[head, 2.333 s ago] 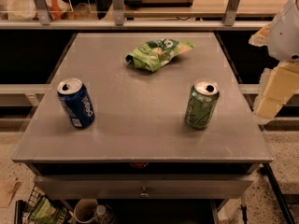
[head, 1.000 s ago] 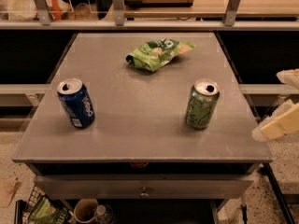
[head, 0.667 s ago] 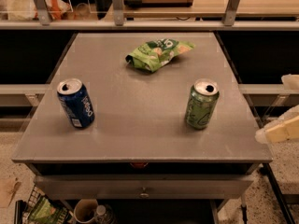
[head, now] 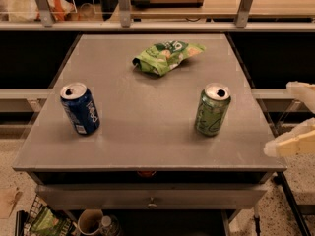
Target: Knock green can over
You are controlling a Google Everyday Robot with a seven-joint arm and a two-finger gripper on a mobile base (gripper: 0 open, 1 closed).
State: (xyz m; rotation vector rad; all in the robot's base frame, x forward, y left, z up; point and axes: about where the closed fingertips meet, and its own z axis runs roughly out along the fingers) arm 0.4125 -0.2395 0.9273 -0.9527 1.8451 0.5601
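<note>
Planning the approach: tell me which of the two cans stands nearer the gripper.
The green can, on the table at right; the gripper hangs just off that edge, the blue can stands far left.

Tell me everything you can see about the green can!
The green can is a small metal soda can, green with pale line markings on its side and a silver top whose drinking hole is open. It stands upright on the right part of the grey table, and only the tabletop touches it. The pincer hovers to its right, past the table's edge, apart from the can.
</note>
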